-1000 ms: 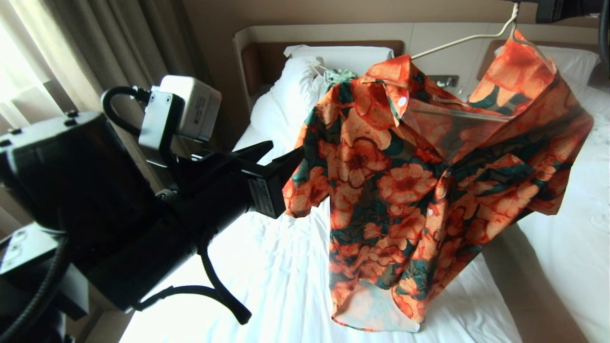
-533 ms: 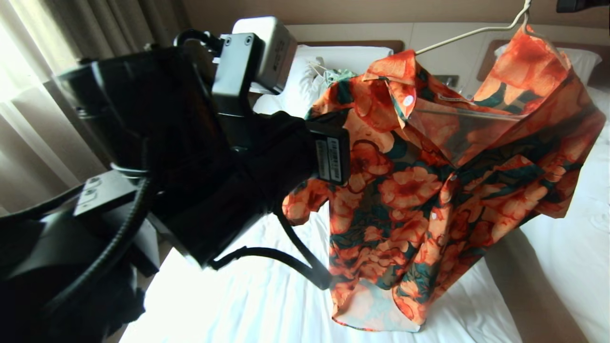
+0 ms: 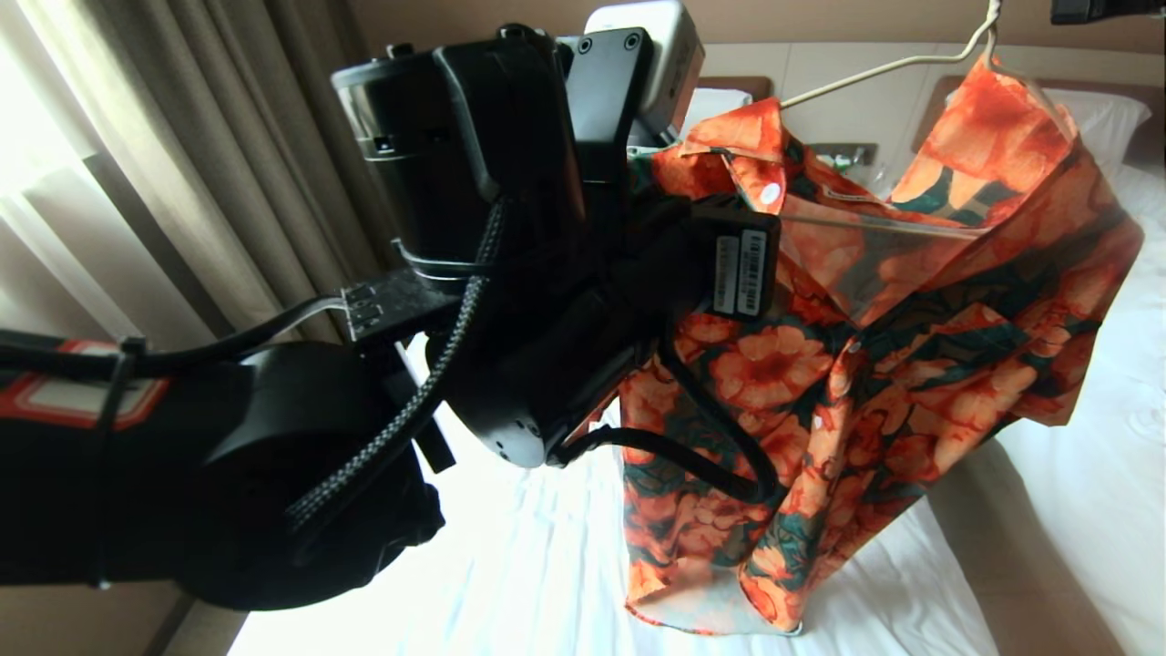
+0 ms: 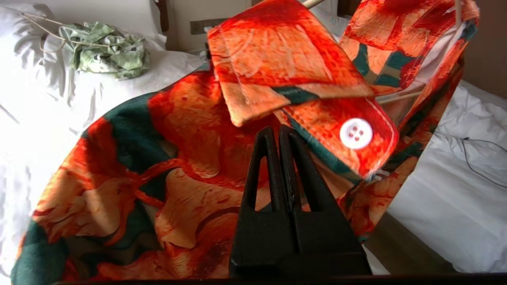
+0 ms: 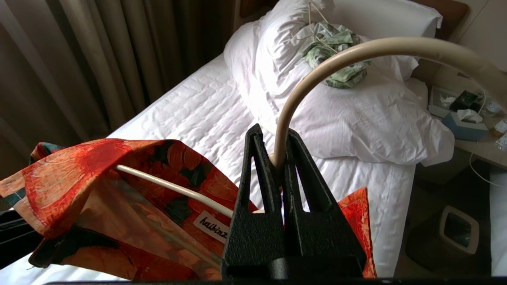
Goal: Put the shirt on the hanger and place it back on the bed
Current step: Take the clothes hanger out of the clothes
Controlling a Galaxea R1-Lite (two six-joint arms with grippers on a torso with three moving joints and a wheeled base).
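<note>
A floral shirt [image 3: 874, 364], orange flowers on dark green, hangs in the air above a white bed [image 3: 510, 583], partly threaded onto a thin cream hanger [image 3: 874, 68]. The right gripper [image 5: 280, 158] is high at the upper right edge of the head view, its jaws closed on the neck of the hanger just below the curved hook, carrying hanger and shirt clear of the sheet. One hanger arm shows bare, running above the collar on the robot's left, so that shoulder looks not yet seated, while the far shoulder appears draped over the other end. The left gripper [image 4: 279, 136] is raised in front of the shirt's left shoulder, its black wrist filling the middle of the head view and pointing toward the collar; its jaws are pressed together, tips just below the collar flap with the white button [image 4: 356, 133], and no cloth is visibly caught between them. To do this step well, the left jaws likely need to reopen, take the collar edge or shoulder seam, and draw it over the bare hanger end while the right arm keeps the hanger level and steady. A small green-and-white garment [image 5: 336, 51] lies on the duvet near the pillow, well apart
</note>
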